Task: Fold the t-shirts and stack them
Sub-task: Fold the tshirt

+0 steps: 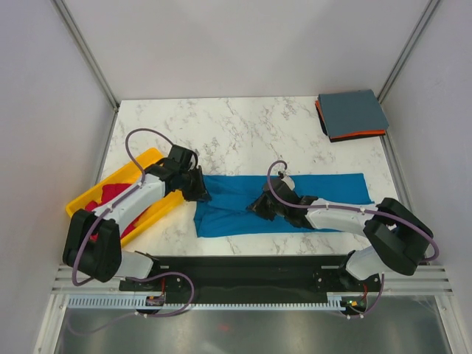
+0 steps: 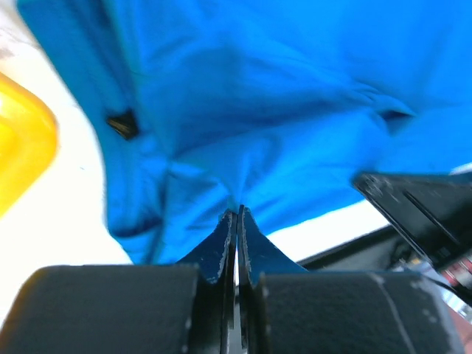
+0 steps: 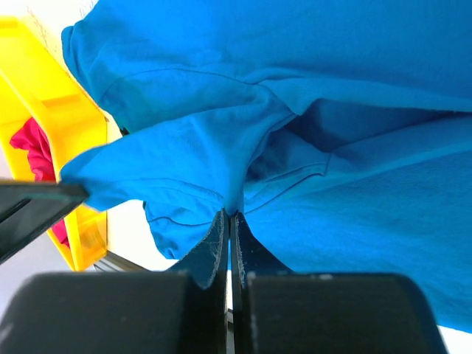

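A bright blue t-shirt (image 1: 324,192) lies spread across the middle of the marble table. At the shirt's left edge, beside the tray, my left gripper (image 1: 200,195) is shut on a pinch of blue cloth (image 2: 258,88); its jaws (image 2: 237,214) are closed. Near the shirt's middle, my right gripper (image 1: 256,206) is also shut on a fold of the same shirt (image 3: 295,74), jaws (image 3: 229,215) together. A magenta-red t-shirt (image 1: 110,199) lies in the yellow tray. At the back right a folded slate grey-blue t-shirt (image 1: 352,112) sits on a folded orange one (image 1: 361,136).
The yellow tray (image 1: 147,158) stands at the left of the table, close to my left arm; it also shows in the wrist views (image 3: 74,110) (image 2: 22,140). White walls and metal posts enclose the table. A black base rail (image 1: 243,269) runs along the near edge.
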Available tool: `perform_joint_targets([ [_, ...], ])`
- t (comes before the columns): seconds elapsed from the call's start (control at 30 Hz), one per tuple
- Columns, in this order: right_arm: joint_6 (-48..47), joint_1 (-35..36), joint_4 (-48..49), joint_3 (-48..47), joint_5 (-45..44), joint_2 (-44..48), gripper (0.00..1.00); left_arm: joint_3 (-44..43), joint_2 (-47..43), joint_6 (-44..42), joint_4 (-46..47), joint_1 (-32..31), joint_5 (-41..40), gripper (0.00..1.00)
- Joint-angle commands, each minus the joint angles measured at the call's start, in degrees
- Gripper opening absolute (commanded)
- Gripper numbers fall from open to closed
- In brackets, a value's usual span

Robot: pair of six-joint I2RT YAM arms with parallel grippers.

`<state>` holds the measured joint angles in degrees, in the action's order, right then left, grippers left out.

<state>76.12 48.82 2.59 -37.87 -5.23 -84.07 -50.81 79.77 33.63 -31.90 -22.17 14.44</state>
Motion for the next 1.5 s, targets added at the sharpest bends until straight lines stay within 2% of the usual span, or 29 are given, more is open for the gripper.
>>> perform_joint_targets([
  [0.0, -1.76, -0.83, 0.40, 0.34, 1.01, 1.19, 0.00, -1.67, -3.03, 3.72, -3.25, -1.29, 2.61, 0.02],
  [0.4, -7.74, -2.15, -4.79, 0.69, 3.74, 5.23, 0.00, 0.79, -7.26, 10.31, -6.51, -9.46, -0.02, 0.02],
  [0.77, -9.93, -2.32, -5.31, 1.22, 5.15, 5.23, 0.00, 6.51, -10.60, 14.10, -6.51, -12.28, -1.69, 0.02],
  [1.1, -10.73, -2.24, -5.75, 2.62, 6.64, 6.20, 0.00, 8.27, -9.81, 17.88, -5.10, -17.72, -3.89, 0.02],
  [1.47, -12.92, -2.32, -5.75, 2.36, 7.34, 4.01, 0.01, 9.58, -7.17, 19.02, -3.52, -18.69, -4.68, 0.02],
])
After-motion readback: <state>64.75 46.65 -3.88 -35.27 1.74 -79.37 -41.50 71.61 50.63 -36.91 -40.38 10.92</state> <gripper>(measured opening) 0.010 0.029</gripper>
